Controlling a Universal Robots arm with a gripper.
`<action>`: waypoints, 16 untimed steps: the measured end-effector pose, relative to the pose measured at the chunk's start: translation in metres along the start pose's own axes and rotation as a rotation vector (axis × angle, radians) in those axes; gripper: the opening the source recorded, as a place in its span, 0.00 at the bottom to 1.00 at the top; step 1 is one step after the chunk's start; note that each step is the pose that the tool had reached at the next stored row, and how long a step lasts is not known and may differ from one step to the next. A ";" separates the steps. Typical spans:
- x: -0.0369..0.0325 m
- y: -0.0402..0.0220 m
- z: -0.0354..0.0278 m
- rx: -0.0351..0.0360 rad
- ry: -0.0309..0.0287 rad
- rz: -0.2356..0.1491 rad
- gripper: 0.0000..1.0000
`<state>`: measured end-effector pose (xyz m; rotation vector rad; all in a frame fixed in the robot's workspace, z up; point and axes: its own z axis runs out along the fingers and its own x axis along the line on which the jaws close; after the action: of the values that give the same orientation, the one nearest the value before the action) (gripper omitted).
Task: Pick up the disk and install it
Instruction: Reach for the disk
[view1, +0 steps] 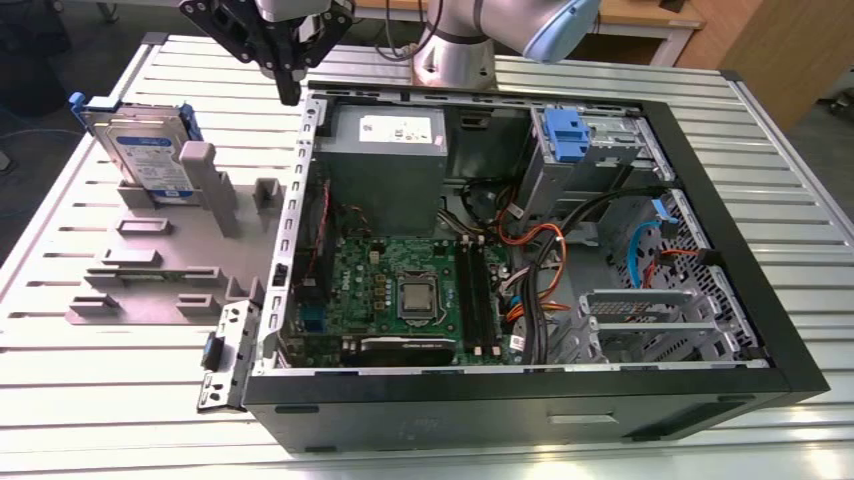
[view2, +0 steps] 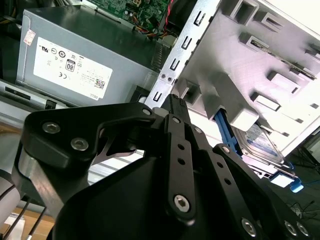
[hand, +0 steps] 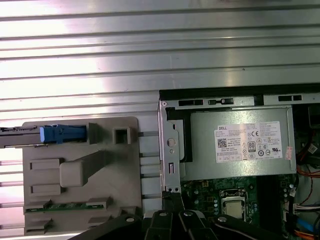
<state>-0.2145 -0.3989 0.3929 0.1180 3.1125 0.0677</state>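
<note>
gripper jaws seemingly closed, empty; disk apart

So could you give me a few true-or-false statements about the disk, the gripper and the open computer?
1. The disk stands upright in a grey holder beside the case. True.
2. The gripper is holding the disk. False: it hangs over the case's edge, apart from the disk, shut on nothing.
3. The case lies open, with its motherboard showing. True.
4. The grey box with the white sticker sits outside the case. False: it sits inside, in a corner near the gripper.
</note>
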 end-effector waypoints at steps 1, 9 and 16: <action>0.0003 0.0000 0.0000 0.0000 0.0000 0.000 0.11; 0.0023 -0.0002 -0.0001 0.0000 0.0000 0.000 0.11; 0.0040 -0.0003 -0.0001 0.0001 0.0001 0.000 0.11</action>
<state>-0.2185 -0.3989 0.3929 0.1180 3.1125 0.0676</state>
